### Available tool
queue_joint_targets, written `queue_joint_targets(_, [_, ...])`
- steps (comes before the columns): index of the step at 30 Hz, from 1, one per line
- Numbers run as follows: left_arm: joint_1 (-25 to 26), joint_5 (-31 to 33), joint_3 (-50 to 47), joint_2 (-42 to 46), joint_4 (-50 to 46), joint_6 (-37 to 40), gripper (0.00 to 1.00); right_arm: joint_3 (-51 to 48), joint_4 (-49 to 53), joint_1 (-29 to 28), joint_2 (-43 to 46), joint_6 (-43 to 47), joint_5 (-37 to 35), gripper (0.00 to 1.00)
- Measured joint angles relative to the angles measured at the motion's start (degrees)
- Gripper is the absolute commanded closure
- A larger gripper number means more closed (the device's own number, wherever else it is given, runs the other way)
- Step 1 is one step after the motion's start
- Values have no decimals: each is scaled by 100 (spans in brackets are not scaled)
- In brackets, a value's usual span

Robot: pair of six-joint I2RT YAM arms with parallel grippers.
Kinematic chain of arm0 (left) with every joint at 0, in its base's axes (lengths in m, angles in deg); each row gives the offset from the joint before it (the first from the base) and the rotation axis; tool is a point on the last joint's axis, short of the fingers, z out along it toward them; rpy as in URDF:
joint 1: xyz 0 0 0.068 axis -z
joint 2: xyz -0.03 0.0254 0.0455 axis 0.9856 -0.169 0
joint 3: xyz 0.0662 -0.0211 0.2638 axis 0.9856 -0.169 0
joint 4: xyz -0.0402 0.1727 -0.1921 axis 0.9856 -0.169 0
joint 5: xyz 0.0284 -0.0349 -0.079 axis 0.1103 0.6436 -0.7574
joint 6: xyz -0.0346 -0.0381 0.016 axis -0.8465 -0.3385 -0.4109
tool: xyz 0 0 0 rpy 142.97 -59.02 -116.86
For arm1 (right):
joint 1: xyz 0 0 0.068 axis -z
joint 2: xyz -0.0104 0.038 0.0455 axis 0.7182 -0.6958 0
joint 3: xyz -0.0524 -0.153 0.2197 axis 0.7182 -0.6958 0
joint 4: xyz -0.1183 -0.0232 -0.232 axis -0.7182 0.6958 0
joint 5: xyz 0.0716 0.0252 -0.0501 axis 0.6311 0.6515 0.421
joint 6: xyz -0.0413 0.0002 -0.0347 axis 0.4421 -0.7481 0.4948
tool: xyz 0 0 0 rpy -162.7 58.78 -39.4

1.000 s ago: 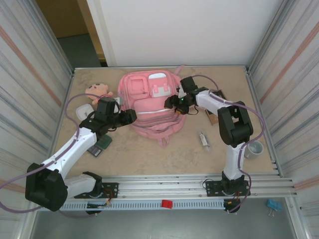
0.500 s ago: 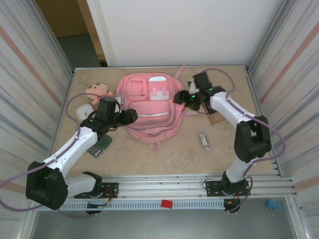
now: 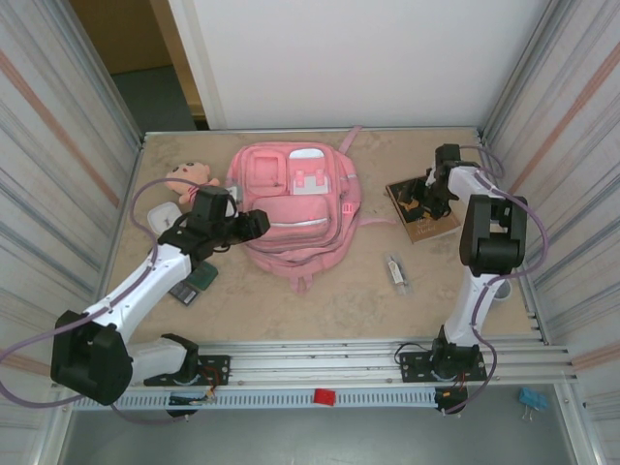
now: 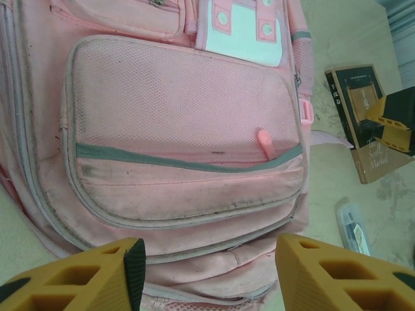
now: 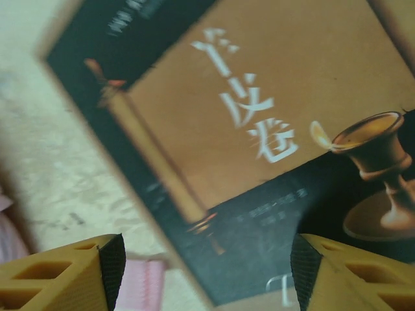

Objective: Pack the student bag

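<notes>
Both empty, half open — left pincer (image 4: 207, 275) over student bag (image 4: 181, 116), right pincer (image 5: 204, 272) over edge-cropped book (image 5: 259, 97)

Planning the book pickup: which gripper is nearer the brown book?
Right. The right gripper hovers directly over the book; the left gripper is over the student bag.

light: bright, even | shadows: soft ones are cast on the table (image 3: 320, 300) | blur: the book (image 5: 259, 129) is smeared, right wrist view | focus: the bag (image 4: 181, 110) is shown sharp, left wrist view
</notes>
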Motion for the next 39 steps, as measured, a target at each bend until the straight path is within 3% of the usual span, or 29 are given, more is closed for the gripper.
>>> queue_joint_targets(8, [90,59,0,-247,20,-4,44,-1080,-820,-7,636,-328,459,31])
queue_joint_targets(13, [345,59,63,-433,79,-35,44,-1980,-1141,-387,1305,-787,603,31])
queue_joint_targets(17, [555,55,133,-592,214,-118,44,-2218,-793,-717,1648,-920,664,27])
queue_joint_targets(25, [809,37,378,-857,389,-151,44,-664,278,-24,1582,-205,-212,5])
queue_joint_targets(30, [857,46,442,-907,446,-151,44,199,339,431,992,341,-680,6])
queue_joint_targets(39, [857,59,525,-1054,479,-151,44,356,518,415,-66,675,-800,12])
